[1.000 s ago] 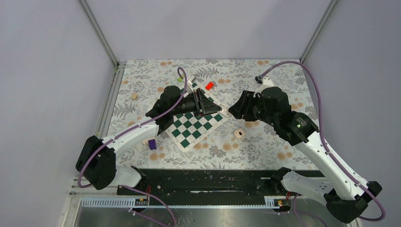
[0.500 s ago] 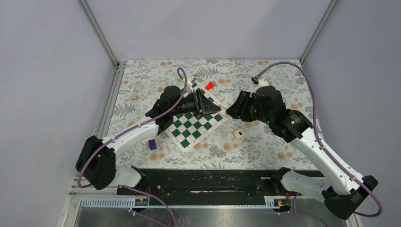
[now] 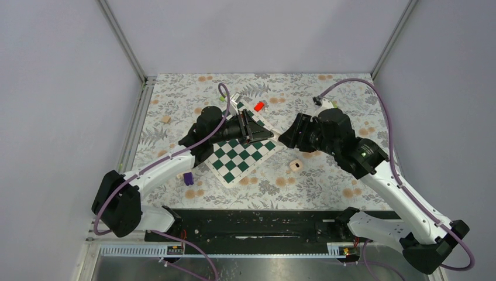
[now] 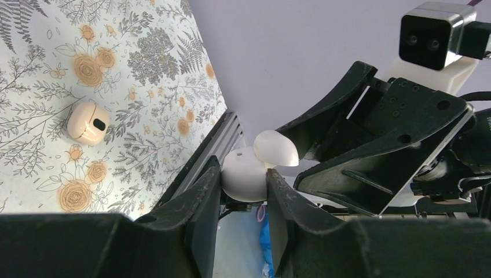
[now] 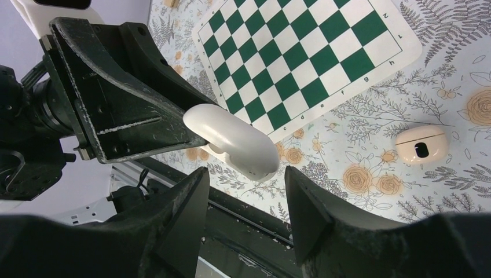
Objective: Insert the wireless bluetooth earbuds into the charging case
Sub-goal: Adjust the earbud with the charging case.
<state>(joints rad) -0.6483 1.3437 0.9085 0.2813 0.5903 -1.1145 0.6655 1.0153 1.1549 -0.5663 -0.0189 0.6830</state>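
Left fingers (image 4: 202,208) pinch the open charging case aloft, right fingers (image 5: 310,214) stand apart beside it, gripping nothing; a beige object lies on the bench (image 5: 463,69), nothing inserted yet.

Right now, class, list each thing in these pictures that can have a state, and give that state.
Left hand: shut on the charging case, holding it in the air.
Charging case: clamped in the left hand, lid open.
Right hand: open, fingers by the open charging case, not closed on it.
Beige object: lying on the floral cloth, untouched, dark spot showing.
Chessboard: flat on the cloth.
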